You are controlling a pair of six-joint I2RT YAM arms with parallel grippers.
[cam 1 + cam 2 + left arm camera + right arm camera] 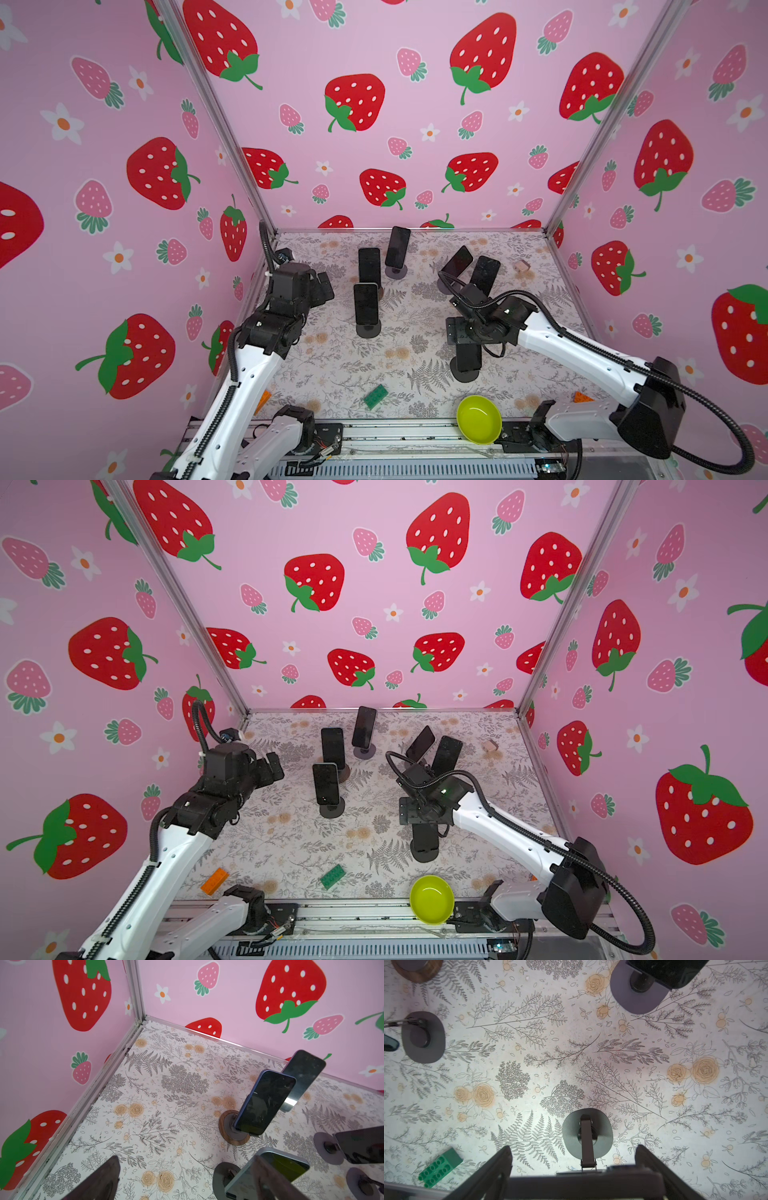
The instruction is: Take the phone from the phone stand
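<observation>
Right there I had the right gripper (573,1147) straight over the phone (591,1183), which sat on its phone stand (602,1126) at the right-front of the floral table (332,365), a little behind the lime bowl (478,417) and nearer the front edge than the other phones (369,266). The phone stood close to upright, long axis running up and down, top short edge pointing up at the gripper, bottom end down toward the stand's round base, dark face toward the front in both top views. From the right wrist camera I saw only that top edge, lying crosswise between the two fingers (498,1165) and filling almost the whole gap. The jaws were spread wide, one at each side edge, but I could not tell whether the pads were actually pressing. The left gripper (324,286) hung wide open and empty, off to the left, apart from every phone
</observation>
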